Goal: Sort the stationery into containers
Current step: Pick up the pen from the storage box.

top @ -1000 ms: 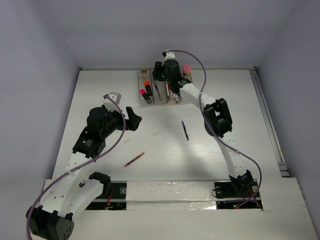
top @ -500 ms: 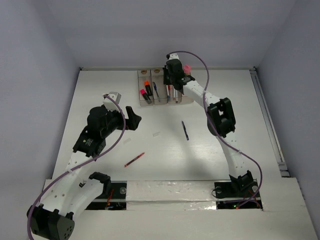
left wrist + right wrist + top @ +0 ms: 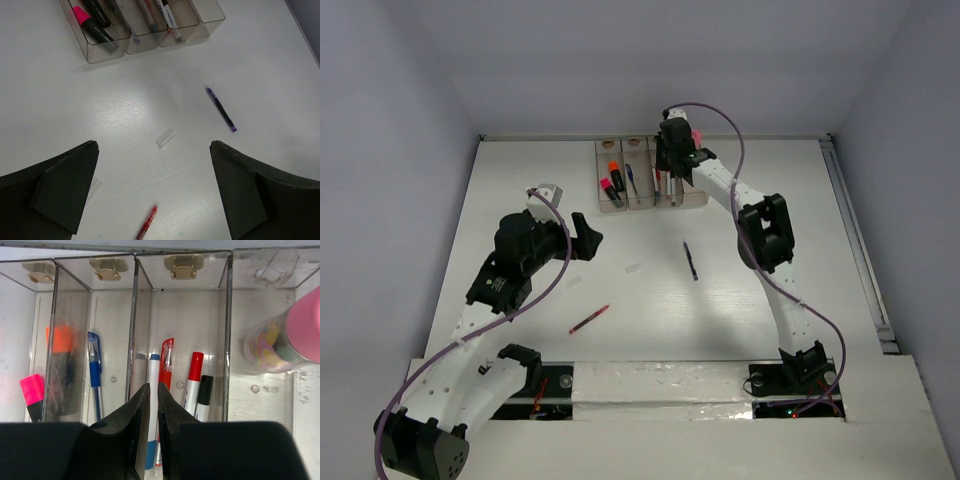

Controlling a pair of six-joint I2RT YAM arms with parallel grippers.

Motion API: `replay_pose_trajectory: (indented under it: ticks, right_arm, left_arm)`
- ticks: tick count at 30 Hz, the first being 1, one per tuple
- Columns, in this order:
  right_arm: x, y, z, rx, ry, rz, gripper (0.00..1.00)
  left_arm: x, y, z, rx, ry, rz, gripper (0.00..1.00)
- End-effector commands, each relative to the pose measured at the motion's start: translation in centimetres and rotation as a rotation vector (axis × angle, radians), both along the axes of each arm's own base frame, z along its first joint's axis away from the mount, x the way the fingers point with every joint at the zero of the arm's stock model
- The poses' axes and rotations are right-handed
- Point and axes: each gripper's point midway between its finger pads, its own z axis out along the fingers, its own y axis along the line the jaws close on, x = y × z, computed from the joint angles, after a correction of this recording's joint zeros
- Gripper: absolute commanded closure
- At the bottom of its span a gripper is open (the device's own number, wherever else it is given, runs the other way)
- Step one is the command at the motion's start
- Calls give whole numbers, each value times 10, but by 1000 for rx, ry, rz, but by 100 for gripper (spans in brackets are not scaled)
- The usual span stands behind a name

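While the right gripper (image 3: 152, 386), pressed together, hangs above the containers (image 3: 134, 310), highlighters (image 3: 31, 389) occupy 9 o'clock, glue stick (image 3: 282, 337) 3 o'clock; left gripper (image 3: 152, 146) spread.

I see the four joined clear bins (image 3: 134, 330) holding highlighters (image 3: 31, 390), pens (image 3: 94, 370), markers (image 3: 192, 380) and a glue stick (image 3: 280, 340); one blue pen (image 3: 220, 108) and one red pen (image 3: 146, 226) lie loose outside, well apart.
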Motion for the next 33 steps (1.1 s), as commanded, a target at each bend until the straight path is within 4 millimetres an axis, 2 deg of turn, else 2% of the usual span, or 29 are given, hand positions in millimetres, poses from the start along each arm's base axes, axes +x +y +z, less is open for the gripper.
replay_pose_trajectory:
  ticks: [1, 7, 17, 22, 27, 30, 33]
  right_arm:
    - [3, 5, -2, 14, 12, 16, 82]
    - [5, 1, -19, 7, 40, 8, 78]
    - [-3, 3, -55, 4, 118, 20, 75]
    - [-4, 1, -58, -4, 125, 9, 74]
    - [-12, -5, -71, -43, 182, 7, 73]
    - [-16, -6, -74, -47, 196, 10, 75]
    - [-16, -7, -73, -51, 196, 8, 85]
  left_arm:
    - [4, -2, 8, -9, -39, -8, 7]
    - [4, -2, 8, -10, -37, -7, 7]
    - [4, -2, 9, -13, -38, -11, 7]
    - [4, -3, 10, -17, -42, -12, 7]
    - [3, -3, 12, -22, -49, -17, 7]
    - [2, -4, 14, -26, -53, -18, 7]
    - [1, -3, 15, -27, -57, -17, 7]
